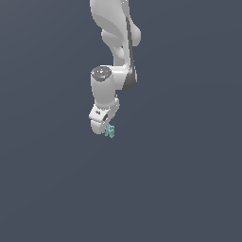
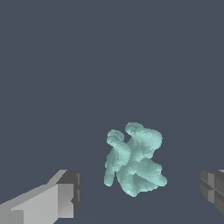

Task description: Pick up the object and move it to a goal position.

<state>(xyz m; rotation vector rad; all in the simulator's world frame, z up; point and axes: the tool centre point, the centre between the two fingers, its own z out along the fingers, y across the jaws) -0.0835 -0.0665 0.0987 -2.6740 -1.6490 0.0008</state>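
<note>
The object point(image 2: 134, 160) is a small teal-green knobbly piece with stubby prongs. In the wrist view it lies between the two fingers, with a clear gap to each fingertip point(image 2: 65, 194). In the exterior view the object point(image 1: 110, 131) shows just below the white hand, beside its tip. My gripper point(image 2: 142, 192) is open, its fingers spread wide on either side of the piece and touching nothing. In the exterior view the gripper point(image 1: 105, 126) hangs from the white arm, pointing down.
A plain dark grey-blue surface point(image 1: 179, 189) fills both views. No other objects or edges show.
</note>
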